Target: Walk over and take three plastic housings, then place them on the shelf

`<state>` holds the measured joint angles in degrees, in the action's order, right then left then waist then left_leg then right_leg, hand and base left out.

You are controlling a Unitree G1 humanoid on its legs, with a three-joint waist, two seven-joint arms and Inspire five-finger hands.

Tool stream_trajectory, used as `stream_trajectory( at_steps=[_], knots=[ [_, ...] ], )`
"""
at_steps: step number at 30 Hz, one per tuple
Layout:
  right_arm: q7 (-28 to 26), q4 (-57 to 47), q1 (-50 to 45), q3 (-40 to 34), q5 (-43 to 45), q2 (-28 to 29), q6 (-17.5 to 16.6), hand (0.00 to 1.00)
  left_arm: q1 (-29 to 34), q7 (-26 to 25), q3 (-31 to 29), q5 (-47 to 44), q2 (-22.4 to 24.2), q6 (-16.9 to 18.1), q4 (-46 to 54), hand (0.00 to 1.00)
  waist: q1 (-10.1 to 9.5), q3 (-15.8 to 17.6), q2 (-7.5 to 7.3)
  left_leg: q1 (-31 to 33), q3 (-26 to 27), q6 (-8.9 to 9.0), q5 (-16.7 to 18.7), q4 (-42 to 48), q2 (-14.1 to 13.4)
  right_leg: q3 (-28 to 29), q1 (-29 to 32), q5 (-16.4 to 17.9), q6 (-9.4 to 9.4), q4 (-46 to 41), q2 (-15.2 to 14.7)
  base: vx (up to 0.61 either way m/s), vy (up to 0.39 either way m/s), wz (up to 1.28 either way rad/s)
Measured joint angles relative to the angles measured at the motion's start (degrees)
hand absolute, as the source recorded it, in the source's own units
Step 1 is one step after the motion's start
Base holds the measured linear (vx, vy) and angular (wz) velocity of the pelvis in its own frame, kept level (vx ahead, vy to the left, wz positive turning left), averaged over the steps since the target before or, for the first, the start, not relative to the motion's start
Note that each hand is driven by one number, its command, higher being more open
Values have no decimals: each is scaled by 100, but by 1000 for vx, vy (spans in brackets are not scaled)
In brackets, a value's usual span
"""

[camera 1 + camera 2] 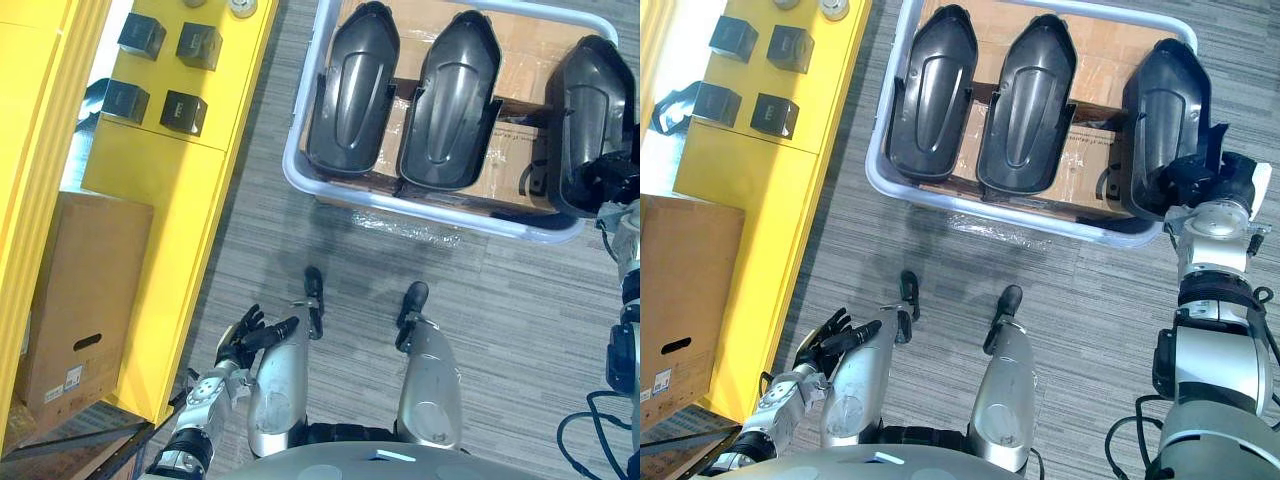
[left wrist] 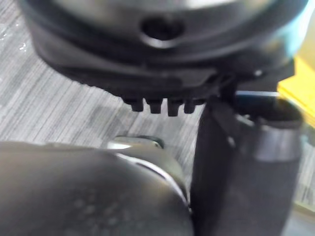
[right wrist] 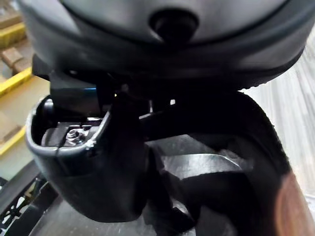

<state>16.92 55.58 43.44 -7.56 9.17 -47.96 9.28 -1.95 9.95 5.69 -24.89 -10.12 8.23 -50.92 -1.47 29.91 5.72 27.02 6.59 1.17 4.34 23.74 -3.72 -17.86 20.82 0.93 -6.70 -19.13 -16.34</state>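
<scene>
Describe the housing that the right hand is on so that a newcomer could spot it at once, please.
On the grey carpet stands a white bin lined with cardboard, holding three dark plastic housings in a row. Yours is the rightmost housing; unlike the other two, it has the right hand gripping its near edge.

The right robot hand (image 3: 165, 101) is looming dark up close, its thumb (image 3: 129, 152) hooking over the curved rim of a black plastic housing (image 3: 64, 177). A little metal screw (image 3: 74, 135) is glinting inside the thumb's joint. Yellow edges (image 3: 14, 81) are peeking past it, with grey floor (image 3: 290, 98) showing on the other side.
</scene>
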Motion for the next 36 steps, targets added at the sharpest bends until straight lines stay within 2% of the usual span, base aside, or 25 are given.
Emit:
stream_trajectory(
  at_steps=[3, 8, 10, 14, 16, 17, 22, 27, 31, 36],
  knots=[
    [178, -74, -85, -150, -219, 42, -129, 0, 18, -4, 29, -3, -2, 104, 47, 100, 3, 7, -12, -161, 6, 0, 0, -49, -19, -2, -162, -4, -5, 51, 0, 5, 3, 1],
    [557, -1805, -991, -581, -902, 240, -244, 0, 414, -185, 145, -32, 79, 166, 918, 100, 81, 18, -95, -801, 100, 20, -28, -449, 20, -8, -758, -64, -87, 449, 31, 45, 14, -5],
    [761, -2564, -1310, -752, -1127, 550, -362, 0, 595, -380, 97, -47, 67, 160, 1486, 100, 152, -29, -203, -1137, 113, 66, -71, -691, 25, -39, -1058, -68, -91, 626, 65, 99, -19, -3],
    [966, -3479, -1999, -953, -1540, 1196, -496, 0, 655, -855, -305, -155, 49, 149, 2521, 100, 162, -440, -522, -1548, 142, 151, -212, -1206, 27, -94, -1392, -83, -108, 974, 155, 132, -39, -1],
    [1011, -3701, -2267, -998, -1724, 1439, -496, 0, 664, -1021, -487, -151, 49, 141, 2974, 100, 167, -646, -594, -1692, 142, 178, -240, -1360, 37, -152, -1546, -92, -121, 1129, 176, 170, -35, 5],
    [1065, -3977, -2564, -1014, -1926, 1667, -494, 0, 663, -1180, -670, -136, 48, 124, 3458, 100, 169, -855, -637, -1848, 140, 199, -261, -1503, 58, -221, -1737, -120, -150, 1313, 187, 175, -23, 8],
    [1121, -4720, -3161, -1013, -2323, 1967, -498, 0, 498, -1396, -1188, 79, -106, 36, 4879, 100, 163, -1447, -573, -2252, 140, 200, -263, -1743, 117, -371, -2256, -263, -222, 1745, 208, 163, 8, 5],
    [1324, -5093, -3140, -960, -2463, 1970, -683, 0, 33, -1367, -1212, 76, -250, 35, 5452, 100, 134, -1796, -531, -2520, 161, 199, -263, -1948, 106, -399, -2445, -361, -212, 1844, 244, 93, 13, -2],
    [1586, -5387, -3028, -788, -2699, 1970, -1247, 0, -332, -1076, -984, -194, -329, -10, 5583, 100, 134, -1981, -537, -2756, 257, 196, -260, -2113, 106, -398, -2541, -395, -206, 1844, 247, 38, 10, -11],
    [1787, -5403, -2714, -426, -2757, 2007, -1823, 0, -748, -646, -395, -661, -356, -336, 5620, 100, 173, -2128, -563, -2845, 295, 191, -257, -2123, 106, -398, -2604, -424, -205, 1842, 246, 9, -2, -5]
  ],
)
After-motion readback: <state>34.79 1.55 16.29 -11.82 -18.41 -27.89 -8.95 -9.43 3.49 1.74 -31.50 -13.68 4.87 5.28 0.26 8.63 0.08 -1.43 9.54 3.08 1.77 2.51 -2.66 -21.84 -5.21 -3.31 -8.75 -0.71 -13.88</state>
